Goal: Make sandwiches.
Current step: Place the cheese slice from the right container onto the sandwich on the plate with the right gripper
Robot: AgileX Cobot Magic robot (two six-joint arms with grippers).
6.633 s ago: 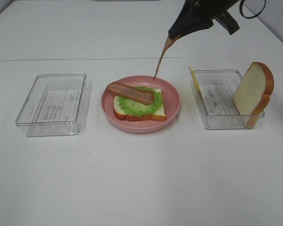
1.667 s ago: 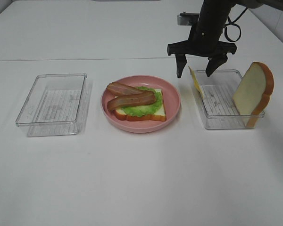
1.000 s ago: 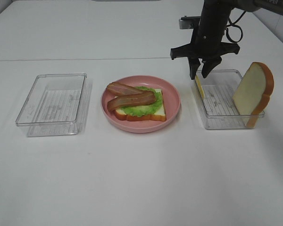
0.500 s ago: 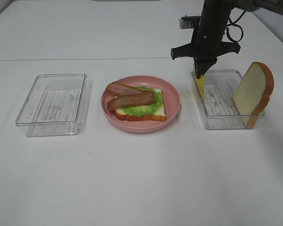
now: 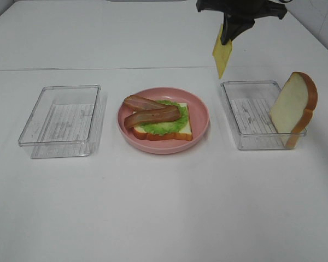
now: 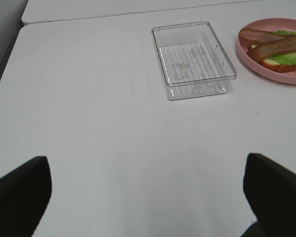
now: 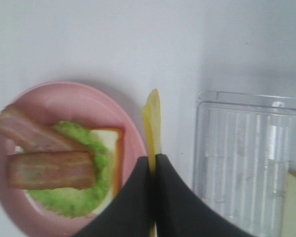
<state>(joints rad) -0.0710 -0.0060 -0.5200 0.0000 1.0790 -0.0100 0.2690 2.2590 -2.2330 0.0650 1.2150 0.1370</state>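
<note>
A bread slice (image 5: 183,126) lies on the pink plate (image 5: 201,112) with green lettuce (image 5: 163,123) and two bacon strips (image 5: 152,116) on top. My right gripper (image 5: 227,38) is shut on the thin yellow cheese slice (image 5: 222,54), which hangs high above the table between the plate and the right tray (image 5: 246,128). In the right wrist view the cheese (image 7: 151,118) shows edge-on between the shut fingers (image 7: 133,197). A second bread slice (image 5: 294,106) leans upright in the right tray. My left gripper's fingers (image 6: 19,195) are spread wide over bare table, holding nothing.
An empty clear tray (image 5: 60,120) stands left of the plate; it also shows in the left wrist view (image 6: 193,58). The table's back edge runs behind the plate and trays.
My right gripper dropped the second bacon strip on the lettuce, moved to the right tray, closed on the cheese slice and has now lifted it up out of the tray.
</note>
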